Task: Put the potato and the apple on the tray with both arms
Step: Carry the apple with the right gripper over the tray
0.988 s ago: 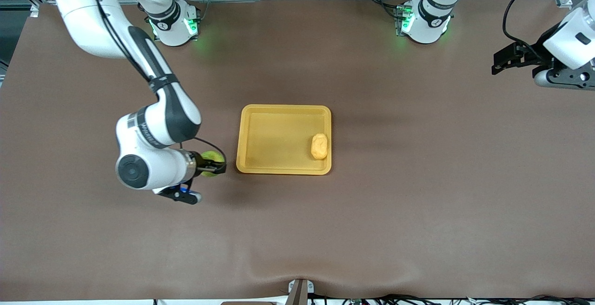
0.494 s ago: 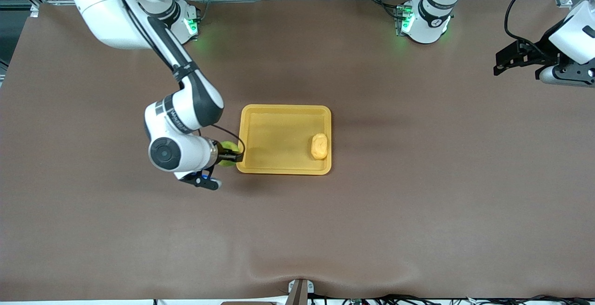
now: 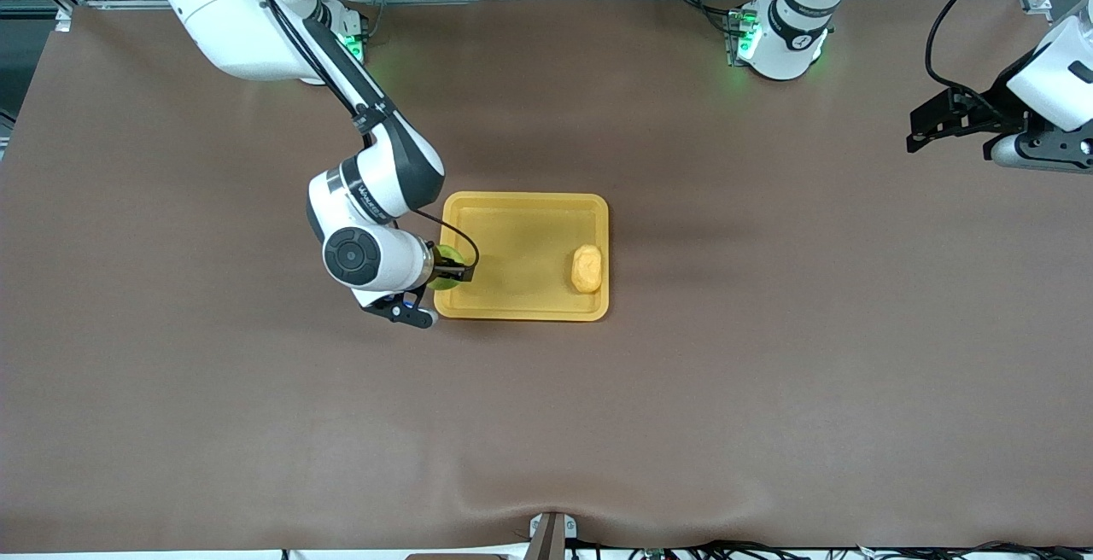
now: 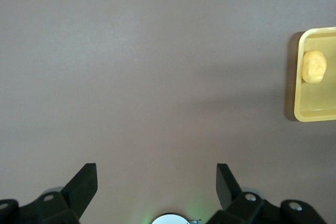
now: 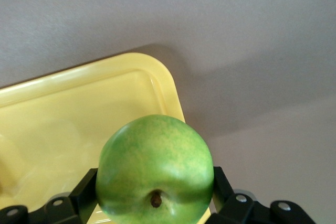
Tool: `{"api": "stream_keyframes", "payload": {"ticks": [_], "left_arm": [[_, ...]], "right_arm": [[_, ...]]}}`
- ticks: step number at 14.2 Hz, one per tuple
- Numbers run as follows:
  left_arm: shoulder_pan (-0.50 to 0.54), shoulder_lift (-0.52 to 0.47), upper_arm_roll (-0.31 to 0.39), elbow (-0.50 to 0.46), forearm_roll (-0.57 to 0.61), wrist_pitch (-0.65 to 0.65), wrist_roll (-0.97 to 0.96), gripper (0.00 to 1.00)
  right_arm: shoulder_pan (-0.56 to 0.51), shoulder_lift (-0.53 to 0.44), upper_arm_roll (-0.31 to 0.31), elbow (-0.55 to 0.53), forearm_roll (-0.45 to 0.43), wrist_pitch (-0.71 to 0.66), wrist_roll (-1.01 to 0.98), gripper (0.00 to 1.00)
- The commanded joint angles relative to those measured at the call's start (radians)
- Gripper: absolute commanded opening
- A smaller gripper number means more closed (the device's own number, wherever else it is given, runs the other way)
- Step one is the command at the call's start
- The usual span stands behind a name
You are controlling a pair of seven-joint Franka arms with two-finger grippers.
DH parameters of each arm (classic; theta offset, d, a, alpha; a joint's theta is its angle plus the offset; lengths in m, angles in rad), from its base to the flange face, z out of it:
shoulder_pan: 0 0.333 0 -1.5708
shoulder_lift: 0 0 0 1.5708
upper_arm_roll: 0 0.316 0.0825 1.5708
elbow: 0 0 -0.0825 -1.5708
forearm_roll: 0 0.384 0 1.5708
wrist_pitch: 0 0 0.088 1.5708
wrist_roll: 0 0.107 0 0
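Tray (image 3: 512,227): mid-table. Potato (image 3: 587,269): in tray, toward the left arm's end. Apple (image 5: 155,170): in right gripper (image 3: 455,273), above tray's edge toward the right arm's end.

Two white jointed arms (image 3: 376,193) with black joint bands, thin dark cables, green-lit bases (image 3: 777,39), grey round wrist cap, black two-finger grippers (image 4: 157,187)
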State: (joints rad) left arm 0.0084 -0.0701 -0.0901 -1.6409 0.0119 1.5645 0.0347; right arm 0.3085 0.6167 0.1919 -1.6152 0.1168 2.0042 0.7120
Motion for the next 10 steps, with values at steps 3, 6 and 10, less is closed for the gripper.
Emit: {"api": "stream_keyframes", "payload": {"ticks": [3, 6, 10], "left_arm": [[0.001, -0.005, -0.031, 0.012, 0.026, 0.019, 0.008, 1.0], [0.004, -0.007, -0.031, 0.012, 0.026, 0.028, 0.007, 1.0], [0.005, -0.007, -0.031, 0.012, 0.025, 0.026, 0.007, 1.0]], "right_arm": [[0.038, -0.031, -0.005, -0.051, 0.024, 0.048, 0.07, 0.0], [0.046, -0.029, -0.005, -0.092, 0.024, 0.102, 0.07, 0.0], [0.075, -0.02, -0.005, -0.1, 0.023, 0.11, 0.116, 0.0]]}}
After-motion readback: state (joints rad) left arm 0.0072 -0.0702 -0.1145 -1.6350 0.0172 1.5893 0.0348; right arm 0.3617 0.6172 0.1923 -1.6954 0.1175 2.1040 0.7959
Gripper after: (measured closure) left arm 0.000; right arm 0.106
